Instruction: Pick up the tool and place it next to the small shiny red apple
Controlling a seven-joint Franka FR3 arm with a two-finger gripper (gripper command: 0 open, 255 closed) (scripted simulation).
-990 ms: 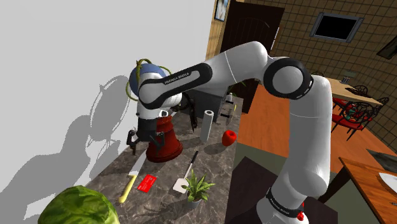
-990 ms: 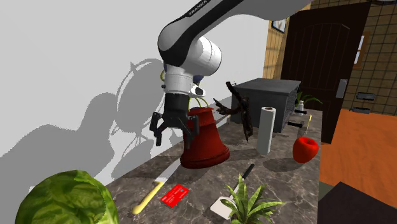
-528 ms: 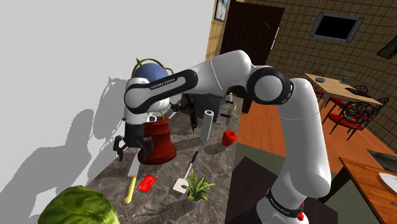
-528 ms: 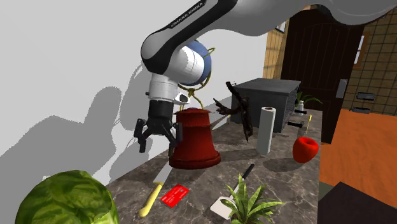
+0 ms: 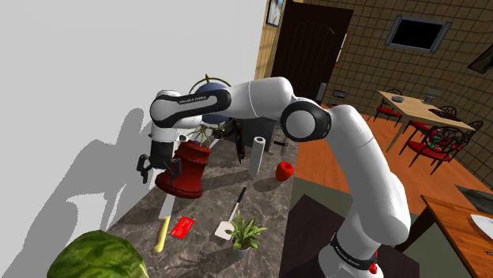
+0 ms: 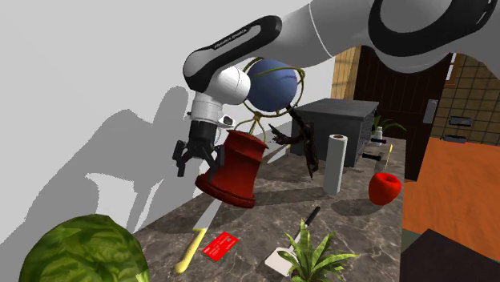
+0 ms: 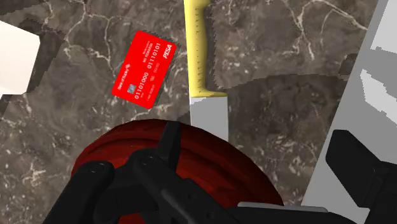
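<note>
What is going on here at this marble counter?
The white robot arm's black gripper hangs open and empty beside a dark red bell-shaped pot, which is tilted. The yellow-handled knife lies flat on the dark marble counter next to a red card, not yet picked up. The small shiny red apple sits farther along the counter.

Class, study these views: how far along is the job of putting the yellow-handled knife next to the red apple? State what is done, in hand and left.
Done: nothing yet. The yellow-handled knife lies flat on the counter, well away from the red apple.
In hand: the tool hangs open near the knife's blade end, beside a tilted red pot, holding nothing.
Left: descend, grasp the knife, carry it over and set it beside the apple.
</note>
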